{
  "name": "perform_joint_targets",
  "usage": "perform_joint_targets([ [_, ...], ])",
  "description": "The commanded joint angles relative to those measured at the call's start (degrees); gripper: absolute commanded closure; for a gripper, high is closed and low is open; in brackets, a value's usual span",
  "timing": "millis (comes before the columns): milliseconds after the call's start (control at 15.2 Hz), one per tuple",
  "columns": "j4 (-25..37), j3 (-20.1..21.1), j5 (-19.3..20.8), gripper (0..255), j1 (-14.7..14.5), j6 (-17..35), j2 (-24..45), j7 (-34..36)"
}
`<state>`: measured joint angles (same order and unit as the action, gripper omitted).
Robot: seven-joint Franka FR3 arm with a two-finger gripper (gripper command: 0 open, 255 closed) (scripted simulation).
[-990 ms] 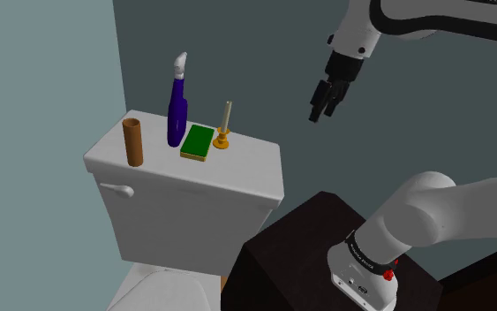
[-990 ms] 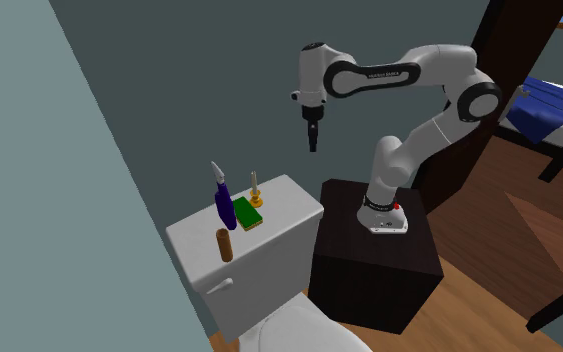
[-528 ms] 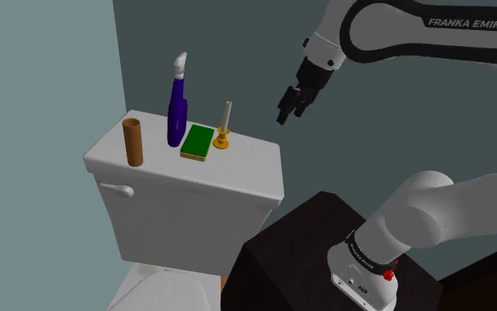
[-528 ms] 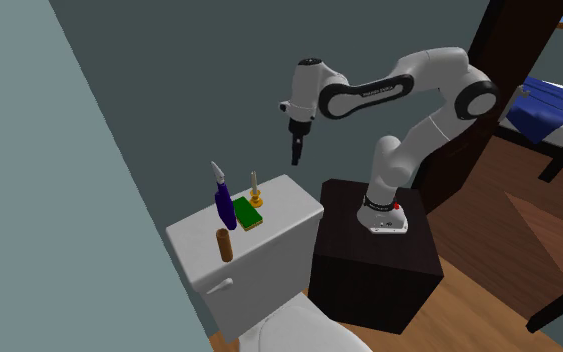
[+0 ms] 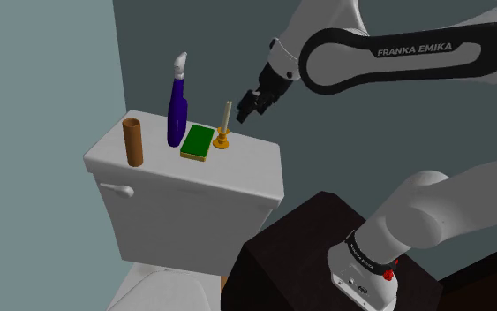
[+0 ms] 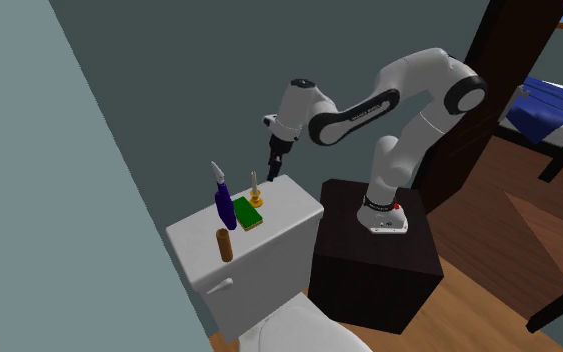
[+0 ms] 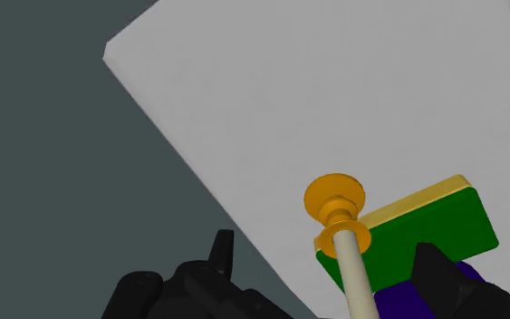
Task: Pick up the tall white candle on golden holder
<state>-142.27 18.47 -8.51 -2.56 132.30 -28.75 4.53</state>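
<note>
On the white toilet tank lid (image 5: pixel 237 168), going by the shoulder view, a brown tube (image 5: pixel 133 141) stands upright near the left end. Next comes a dark blue spray bottle (image 5: pixel 177 110) with a pale nozzle, close to the back edge. A green sponge (image 5: pixel 198 141) with a yellow layer lies flat just beside it.

The candle (image 5: pixel 227 114) stands upright just beside the sponge's right end, near the lid's back edge and towards its right end. It is a slim, plain, cream-white stick, taller than its base. The holder (image 5: pixel 222 140) is golden orange. From above, the wrist view shows its round flared foot, narrow stem and small collar gripping the bottom of the stick.

The gripper (image 5: pixel 248 108) hangs just to the right of the candle's top and a little higher, clear of it. Its black fingers (image 7: pixel 218 258) stand spread apart and hold nothing. In the wrist view the candle's stick runs between them without touching either.

The white arm (image 5: pixel 396 57) arches back to the right from the gripper. It comes down to the dark stand (image 5: pixel 299 238), which sits beside the toilet at the lower right.
</note>
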Motion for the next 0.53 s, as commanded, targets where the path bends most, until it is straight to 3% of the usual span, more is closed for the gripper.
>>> perform_joint_targets([
  [0,0.54,2.21,1.02,0,0.34,5.33,2.48,1.79],
  [132,1.69,4.7,2.99,0,1.29,10.31,5.6,4.09],
  [462,0.01,6.07,4.08,0,1.92,14.89,7.78,5.36],
])
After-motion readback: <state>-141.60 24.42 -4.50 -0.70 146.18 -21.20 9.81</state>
